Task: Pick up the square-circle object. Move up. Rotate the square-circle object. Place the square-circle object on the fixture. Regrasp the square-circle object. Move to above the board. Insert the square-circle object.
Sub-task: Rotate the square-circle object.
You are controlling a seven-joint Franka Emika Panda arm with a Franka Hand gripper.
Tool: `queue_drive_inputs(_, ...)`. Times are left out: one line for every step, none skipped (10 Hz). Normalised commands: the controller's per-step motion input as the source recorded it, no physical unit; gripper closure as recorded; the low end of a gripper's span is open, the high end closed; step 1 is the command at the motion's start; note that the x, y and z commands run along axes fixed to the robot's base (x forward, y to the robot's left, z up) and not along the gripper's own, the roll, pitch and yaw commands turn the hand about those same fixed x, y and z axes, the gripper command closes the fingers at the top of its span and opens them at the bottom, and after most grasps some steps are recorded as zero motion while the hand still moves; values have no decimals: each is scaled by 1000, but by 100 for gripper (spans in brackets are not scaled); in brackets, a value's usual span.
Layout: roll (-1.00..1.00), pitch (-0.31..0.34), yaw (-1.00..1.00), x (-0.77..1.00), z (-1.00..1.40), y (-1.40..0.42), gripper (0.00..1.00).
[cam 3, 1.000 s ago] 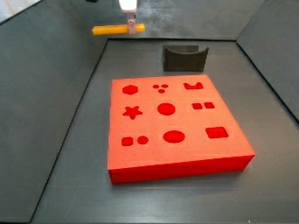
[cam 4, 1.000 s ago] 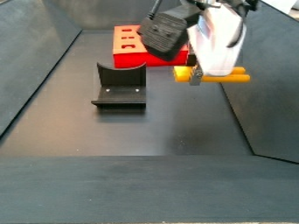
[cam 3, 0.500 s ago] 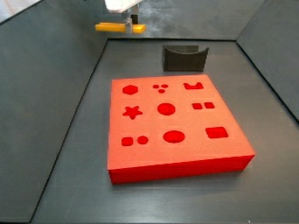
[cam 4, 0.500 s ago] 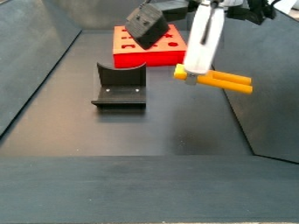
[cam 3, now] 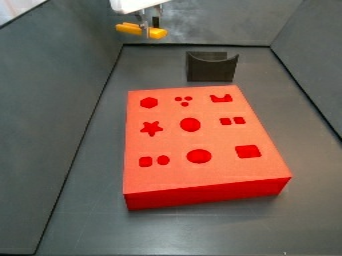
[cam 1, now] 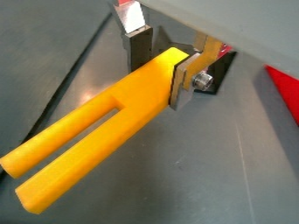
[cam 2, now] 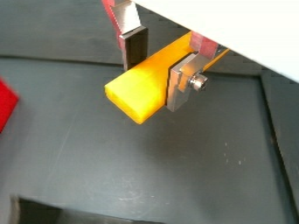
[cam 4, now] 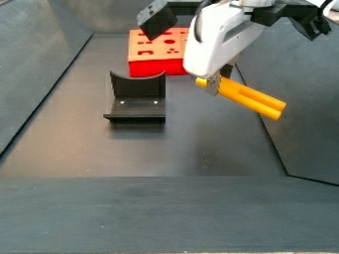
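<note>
My gripper (cam 1: 160,63) is shut on the square-circle object (cam 1: 93,140), a yellow two-bar peg, clamped near one end between the silver fingers (cam 1: 184,83). In a wrist view its blunt end (cam 2: 138,89) sticks out past the gripper (cam 2: 158,66). In both side views the gripper (cam 4: 212,79) hangs high above the floor, and in one the peg (cam 4: 248,97) slopes down away from it. It is off to the side of the dark fixture (cam 4: 135,99) and away from the red board (cam 3: 201,140). In a side view most of the peg (cam 3: 144,32) shows under the gripper (cam 3: 144,22).
The fixture (cam 3: 210,66) stands on the dark floor just behind the board's far edge. Grey walls (cam 3: 60,70) enclose the floor on the sides and back. A corner of the red board (cam 1: 286,87) shows at the edge of a wrist view.
The gripper has turned with the peg in it. The peg, level a second ago, now slopes downward in a side view. Board and fixture have not moved.
</note>
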Motion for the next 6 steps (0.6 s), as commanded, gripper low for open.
queue_drive_inputs(-10, -16, -1000, 26, -13, 21, 100)
queue_drive_inputs(-10, -17, -1000, 26, -13, 21, 100)
queue_drive_inputs(-11, -19, -1000, 26, -13, 21, 100)
queue_drive_inputs(-12, -20, -1000, 26, -13, 21, 100)
queue_drive_inputs(-14, -22, -1000, 26, -13, 21, 100)
queue_drive_inputs(-15, -24, -1000, 26, -13, 21, 100)
